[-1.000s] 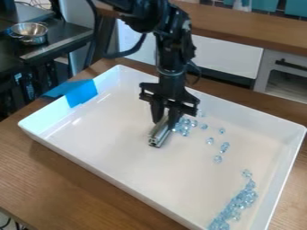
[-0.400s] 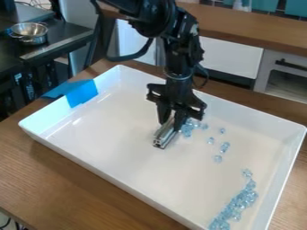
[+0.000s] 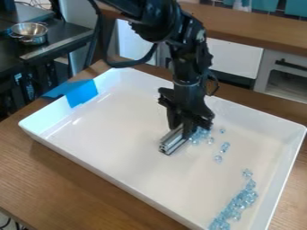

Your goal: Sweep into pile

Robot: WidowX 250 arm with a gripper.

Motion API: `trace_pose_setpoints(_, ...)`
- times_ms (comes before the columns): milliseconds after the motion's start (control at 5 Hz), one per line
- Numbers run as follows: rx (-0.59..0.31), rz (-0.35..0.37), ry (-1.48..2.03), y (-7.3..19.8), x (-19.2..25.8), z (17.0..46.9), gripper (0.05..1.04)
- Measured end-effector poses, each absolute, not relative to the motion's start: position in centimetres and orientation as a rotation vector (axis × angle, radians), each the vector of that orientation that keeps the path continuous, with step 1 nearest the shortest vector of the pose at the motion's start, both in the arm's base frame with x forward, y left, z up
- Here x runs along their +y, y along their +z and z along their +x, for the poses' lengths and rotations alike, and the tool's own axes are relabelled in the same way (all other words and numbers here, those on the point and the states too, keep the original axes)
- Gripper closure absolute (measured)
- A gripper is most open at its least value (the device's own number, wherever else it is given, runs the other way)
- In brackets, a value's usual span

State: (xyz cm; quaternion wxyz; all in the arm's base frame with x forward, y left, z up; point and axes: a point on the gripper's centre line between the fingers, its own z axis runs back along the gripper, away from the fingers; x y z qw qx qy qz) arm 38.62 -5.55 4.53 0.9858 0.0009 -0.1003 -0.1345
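My gripper hangs down over the middle of the white tray, shut on a short silver metal bar that lies low, at or close to the tray floor. Right beside the bar and fingers, on their right side, is a small cluster of light blue clear beads, partly hidden by the gripper. A few single beads lie a little further right. A larger, elongated heap of the same beads stretches along the tray's lower right part.
Raised walls surround the tray on a wooden table. Blue tape covers part of its left rim. A metal bowl stands on the dark surface at the upper left. A wooden counter runs behind.
My gripper and the metal bar have moved right and slightly toward the camera. The beads beside the bar have shifted right, closer to the scattered ones; the large heap looks unchanged.
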Motion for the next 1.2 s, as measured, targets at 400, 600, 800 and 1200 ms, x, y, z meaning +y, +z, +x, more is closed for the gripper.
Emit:
trace_pose_setpoints(400, -0.24, 0.001, -0.447, 4.5, -6.4, 38.2, 0.745)
trace_pose_setpoints(600, -0.243, -0.011, -0.509, 4.6, -7.9, 37.4, 0.745)
trace_pose_setpoints(800, -0.225, -0.033, -0.573, 4.8, -10.3, 35.5, 0.745)
trace_pose_setpoints(1200, -0.204, -0.069, -0.668, 6.4, -13.7, 32.2, 0.745)
